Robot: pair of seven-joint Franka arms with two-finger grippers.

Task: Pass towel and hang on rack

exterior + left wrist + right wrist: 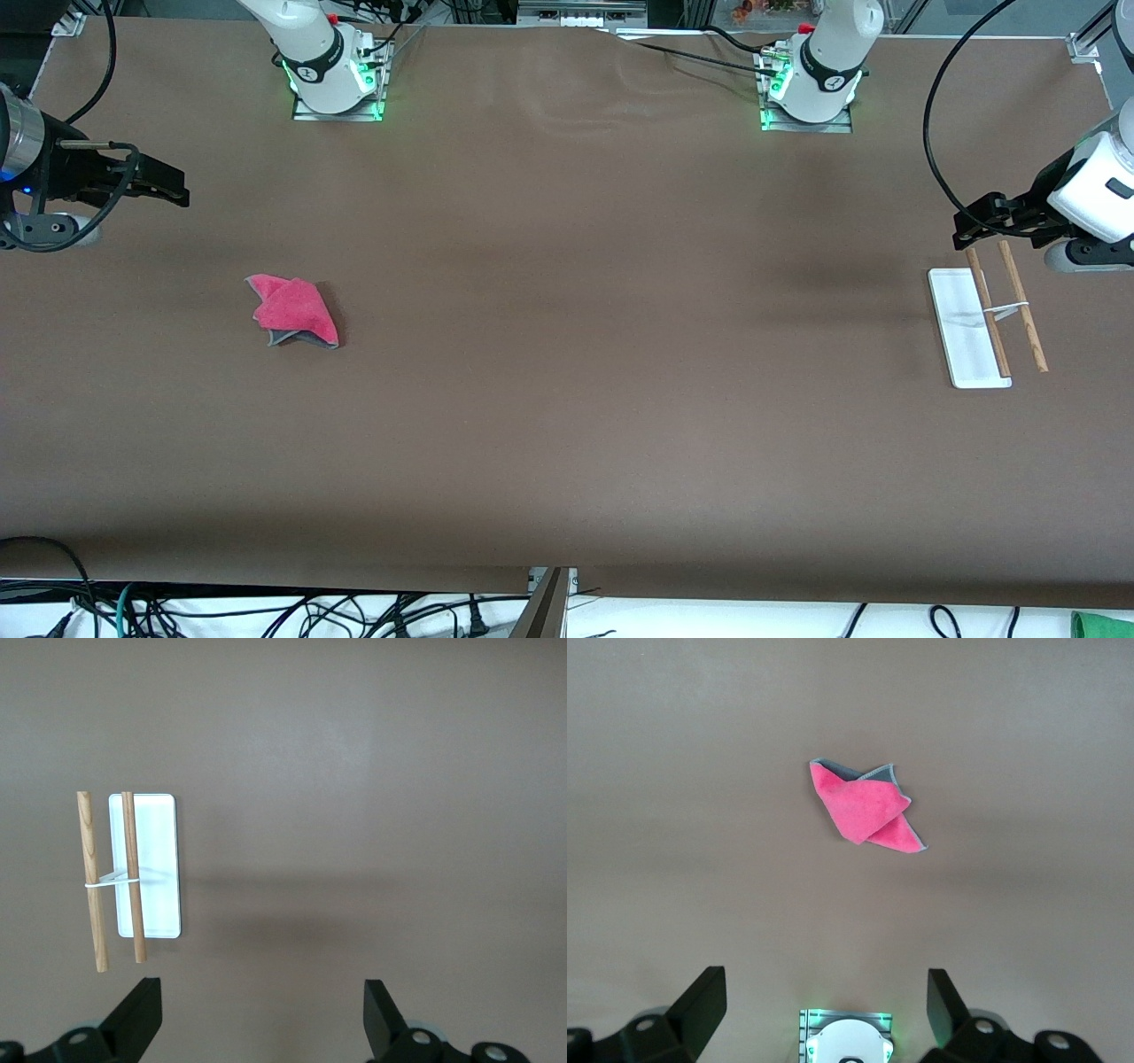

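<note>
So the towel (293,311) is lying crumpled on the brown table (567,425) toward the right arm's end, folded over itself with the pink-red face mostly up and a bit of the dark grey side peeking out along the edges. Nothing is touching it. In the right wrist view the towel (864,806) sits out on bare table, well apart from the fingertips.

The right gripper (173,188) hangs in the air over the table edge at that same end, not over the towel. Its fingers (704,1001) are spread wide apart with nothing between them.

Over at the left arm's end sits the rack (988,319): a flat white base with two thin wooden rods running side by side, joined by a small white crosspiece. It's bare, no cloth on it. The left wrist view shows the rack (133,873) clearly, one rod over the base and the other just off its edge.

The left gripper (974,226) hovers high above the end of the rack that's farther from the front camera, jaws also wide open and holding nothing, fingers (142,1014) well apart. Towel and rack are well apart, at either end of the table.
</note>
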